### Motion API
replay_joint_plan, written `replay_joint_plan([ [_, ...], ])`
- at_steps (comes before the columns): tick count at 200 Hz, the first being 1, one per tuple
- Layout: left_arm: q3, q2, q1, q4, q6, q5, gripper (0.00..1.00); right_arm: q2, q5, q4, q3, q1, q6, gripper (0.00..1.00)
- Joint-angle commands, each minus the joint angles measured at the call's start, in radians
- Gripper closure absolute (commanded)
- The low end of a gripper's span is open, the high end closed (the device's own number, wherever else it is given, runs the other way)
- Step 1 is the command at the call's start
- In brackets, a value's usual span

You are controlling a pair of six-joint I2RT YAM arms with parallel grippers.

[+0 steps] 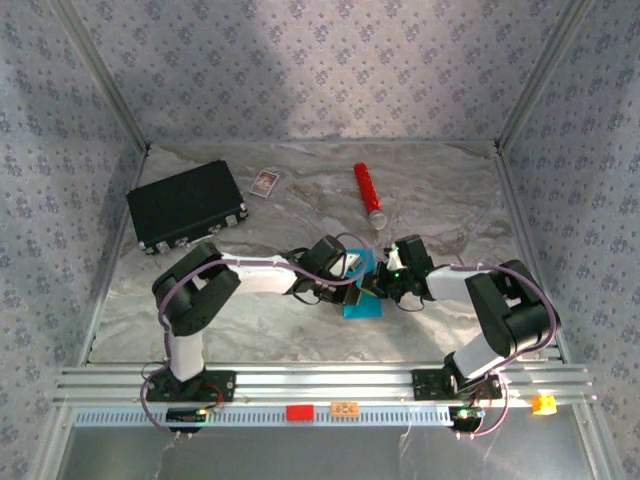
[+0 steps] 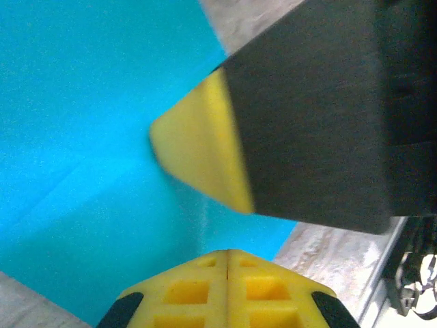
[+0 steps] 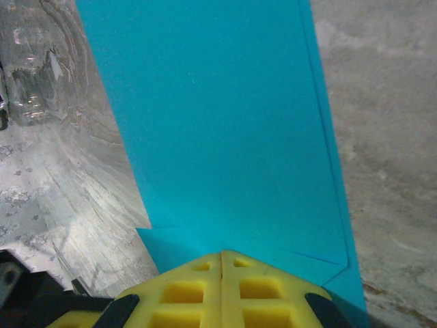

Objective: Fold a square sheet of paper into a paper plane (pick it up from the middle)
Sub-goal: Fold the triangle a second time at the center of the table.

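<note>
Paper (image 1: 362, 298), already folded partway, lies flat on the table (image 1: 250, 320) on the near side of the red cylinder (image 1: 368, 195), and both claws meet over it.

The left claw (image 2: 227, 263) has its yellow tips pressed together with nothing pinched between them. It hangs low over the blue sheet, but I cannot tell whether it touches. Just beyond it, one yellow pad (image 2: 198, 154) of the right claw pokes down onto the sheet and seems to bear on it.

The right claw (image 3: 222, 268) is likewise pressed together and empty. Its tips sit near the middle of the strip, where a small flap is turned over. A doubled edge runs along one long side of the paper (image 3: 225, 123).

My read is that this is a creasing step. The sheet has been narrowed to a layered strip, no pointed nose shows yet, and the plane looks less than half made.

The next move probably calls for one claw to pin the layers while the other drags firmly along the fold. After that a claw would have to spread and catch an edge. Thin paper may skid on the smooth table if the pinning is light.

Farther out, a case (image 1: 187, 207) and a card (image 1: 264, 183) lie to the cylinder's left, well apart from the work.
</note>
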Motion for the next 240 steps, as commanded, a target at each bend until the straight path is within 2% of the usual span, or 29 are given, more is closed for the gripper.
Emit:
replay_joint_plan([
  [1, -0.013, 0.020, -0.006, -0.038, -0.003, 0.009, 0.96, -0.001, 0.062, -0.063, -0.022, -0.008, 0.002, 0.93],
  [111, -0.147, -0.092, -0.066, -0.132, 0.017, -0.054, 0.96, 0.005, 0.064, -0.066, -0.022, -0.011, -0.001, 0.92],
  [180, -0.142, -0.220, -0.052, -0.009, -0.018, -0.070, 0.97, -0.005, 0.063, -0.063, -0.022, -0.008, 0.001, 0.92],
  [212, -0.109, -0.160, -0.002, 0.051, -0.030, -0.018, 0.95, -0.006, 0.063, -0.063, -0.020, -0.006, 0.001, 0.92],
  [240, -0.043, -0.088, 0.000, 0.055, -0.017, 0.016, 0.95, -0.003, 0.061, -0.063, -0.019, -0.006, 0.002, 0.93],
])
